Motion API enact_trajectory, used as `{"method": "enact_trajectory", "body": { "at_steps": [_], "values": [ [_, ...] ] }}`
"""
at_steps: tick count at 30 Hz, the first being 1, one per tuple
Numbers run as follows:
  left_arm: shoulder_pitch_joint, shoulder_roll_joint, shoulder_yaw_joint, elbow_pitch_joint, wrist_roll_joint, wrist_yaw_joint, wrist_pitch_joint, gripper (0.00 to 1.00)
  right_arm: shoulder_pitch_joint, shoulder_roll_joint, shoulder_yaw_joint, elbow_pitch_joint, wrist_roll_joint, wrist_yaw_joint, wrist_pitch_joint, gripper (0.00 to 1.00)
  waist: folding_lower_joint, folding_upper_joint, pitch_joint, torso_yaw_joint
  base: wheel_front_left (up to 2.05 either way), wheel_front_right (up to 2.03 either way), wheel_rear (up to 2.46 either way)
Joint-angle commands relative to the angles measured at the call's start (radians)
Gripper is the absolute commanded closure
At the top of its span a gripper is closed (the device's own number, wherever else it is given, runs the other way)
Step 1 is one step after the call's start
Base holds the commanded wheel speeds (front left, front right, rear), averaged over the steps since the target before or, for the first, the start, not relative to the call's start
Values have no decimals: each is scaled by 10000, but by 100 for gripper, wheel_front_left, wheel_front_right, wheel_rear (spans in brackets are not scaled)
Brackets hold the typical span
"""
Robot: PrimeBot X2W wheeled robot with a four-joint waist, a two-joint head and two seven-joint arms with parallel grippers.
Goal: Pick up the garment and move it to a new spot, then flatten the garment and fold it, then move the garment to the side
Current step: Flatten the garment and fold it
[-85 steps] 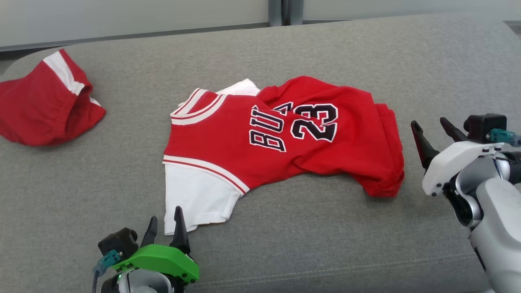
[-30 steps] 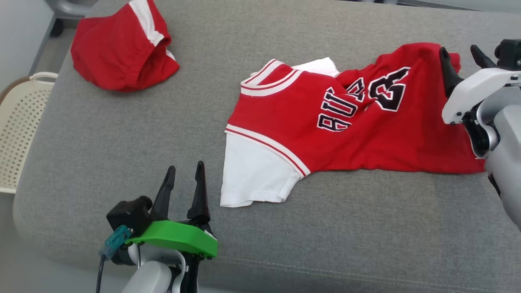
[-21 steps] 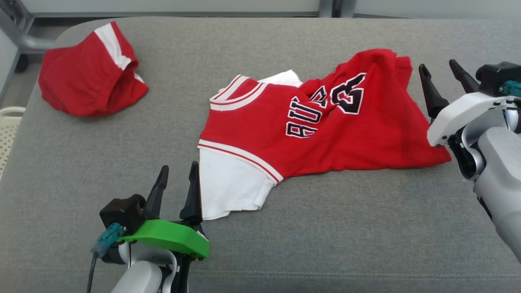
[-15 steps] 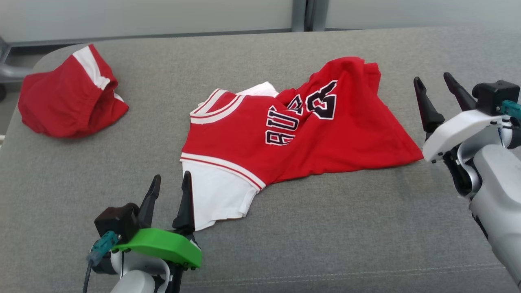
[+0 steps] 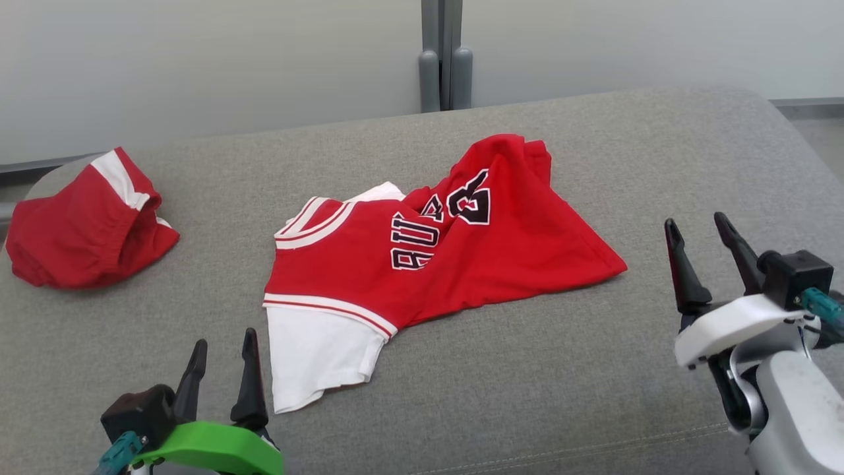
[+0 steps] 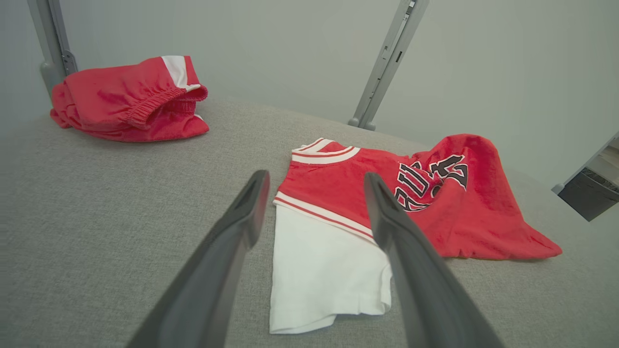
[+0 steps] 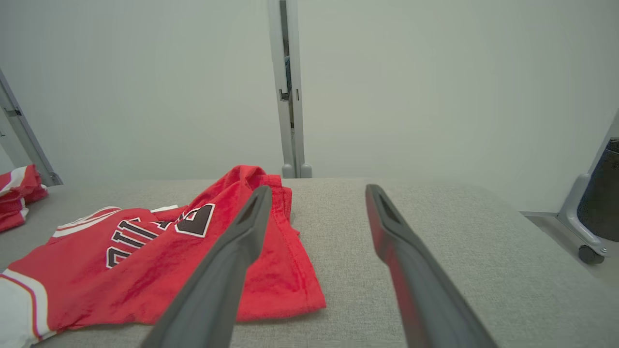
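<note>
Grey woven upholstered surface (image 5: 527, 369) lying under pale wall (image 5: 198, 66), bearing crumpled red-and-white cotton jersey (image 5: 461, 264). Left gripper (image 5: 224, 338) hovering at 7 o'clock, right gripper (image 5: 694, 221) at 4 o'clock; both gaping, empty.

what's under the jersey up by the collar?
A white flap pokes out from under the red jersey behind the collar, probably its other sleeve. The red cloth hides the rest. Beneath is the grey cushion.

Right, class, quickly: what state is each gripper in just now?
Left gripper: open, empty, by the white sleeve.
Right gripper: open, empty, clear of the shirt.
</note>
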Motion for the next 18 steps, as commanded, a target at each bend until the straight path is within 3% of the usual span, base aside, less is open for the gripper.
{"method": "enact_trajectory", "body": {
  "at_steps": [1,10,18],
  "values": [
    [324,140,143,-144,-66,99,-75,0,588,311,-284,-472,-255,-12,218,0,0,0,-156,-89,0,0,0],
    [1094,448,553,-502,-397,85,-177,0,2062,1302,-831,-2092,-634,-8,947,0,0,0,-264,-7,0,0,0],
    [1474,700,757,-494,-490,-127,-263,0,2528,1703,-859,-2669,-1001,-9,1283,0,0,0,-364,188,0,0,0]
  ]
}}
